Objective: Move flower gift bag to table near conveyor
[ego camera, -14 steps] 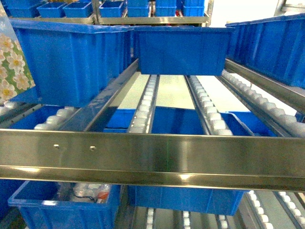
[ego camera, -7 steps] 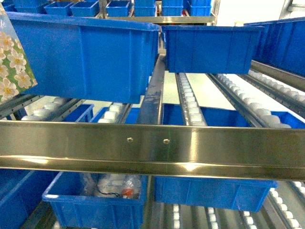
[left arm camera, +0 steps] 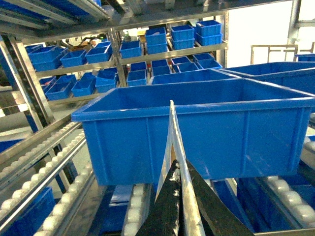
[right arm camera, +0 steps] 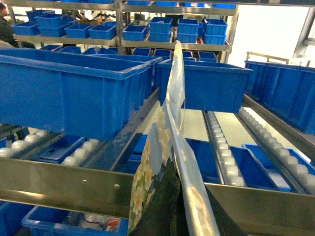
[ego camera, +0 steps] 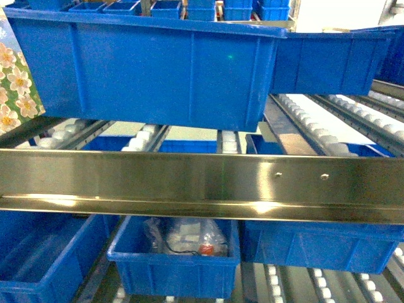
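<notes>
A large blue bin (ego camera: 158, 69) sits on the conveyor (ego camera: 303, 120) rollers, its inside hidden from the head camera; below the steel rail (ego camera: 202, 186), a smaller blue bin (ego camera: 173, 265) holds what looks like bagged white items with a red piece. The left gripper (left arm camera: 178, 196) and the right gripper (right arm camera: 172, 206) each have dark jaws closed tight on an edge of the flower gift bag (right arm camera: 157, 152), held up before the rack.
</notes>
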`<state>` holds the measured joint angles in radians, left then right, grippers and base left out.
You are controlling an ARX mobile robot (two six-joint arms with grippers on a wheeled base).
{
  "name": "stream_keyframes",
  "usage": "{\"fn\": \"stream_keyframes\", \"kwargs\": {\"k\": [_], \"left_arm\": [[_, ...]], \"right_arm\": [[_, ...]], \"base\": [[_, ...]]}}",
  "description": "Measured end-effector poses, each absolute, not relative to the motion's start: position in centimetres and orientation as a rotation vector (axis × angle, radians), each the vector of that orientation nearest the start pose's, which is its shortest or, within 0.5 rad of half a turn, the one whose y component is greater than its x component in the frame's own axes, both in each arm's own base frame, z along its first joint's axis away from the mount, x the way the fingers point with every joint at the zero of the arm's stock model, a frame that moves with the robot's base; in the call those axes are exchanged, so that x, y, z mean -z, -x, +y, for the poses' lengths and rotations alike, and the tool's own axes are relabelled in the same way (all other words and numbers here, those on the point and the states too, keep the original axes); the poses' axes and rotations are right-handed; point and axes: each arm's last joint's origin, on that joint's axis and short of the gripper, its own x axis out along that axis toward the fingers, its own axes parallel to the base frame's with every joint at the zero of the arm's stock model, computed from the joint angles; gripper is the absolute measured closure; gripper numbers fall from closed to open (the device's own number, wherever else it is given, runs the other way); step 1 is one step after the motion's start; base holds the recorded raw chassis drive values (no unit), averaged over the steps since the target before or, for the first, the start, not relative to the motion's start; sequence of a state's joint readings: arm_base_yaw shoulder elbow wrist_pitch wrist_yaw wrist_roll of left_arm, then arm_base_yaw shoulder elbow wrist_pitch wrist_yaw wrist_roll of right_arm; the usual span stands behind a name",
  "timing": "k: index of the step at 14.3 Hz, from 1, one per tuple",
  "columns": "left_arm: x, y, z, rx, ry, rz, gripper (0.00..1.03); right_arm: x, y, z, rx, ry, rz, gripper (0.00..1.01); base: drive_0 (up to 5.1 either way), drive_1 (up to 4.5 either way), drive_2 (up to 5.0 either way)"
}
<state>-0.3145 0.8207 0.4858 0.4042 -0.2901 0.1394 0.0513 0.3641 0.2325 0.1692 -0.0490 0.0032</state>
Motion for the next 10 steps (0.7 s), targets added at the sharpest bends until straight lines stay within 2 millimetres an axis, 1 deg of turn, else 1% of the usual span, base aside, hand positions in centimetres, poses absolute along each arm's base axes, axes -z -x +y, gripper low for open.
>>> {"fn": "stream_keyframes", "kwargs": {"k": [10], "left_arm": [[-27.94, -17.98, -4.97, 0.019, -0.118, -0.068, 1.01]], "right_arm": [[-22.84, -12.04, 0.76, -0.100, -0.003, -0.037, 0.99]], "base": [[-4.9, 1.40, 3.4]]}}
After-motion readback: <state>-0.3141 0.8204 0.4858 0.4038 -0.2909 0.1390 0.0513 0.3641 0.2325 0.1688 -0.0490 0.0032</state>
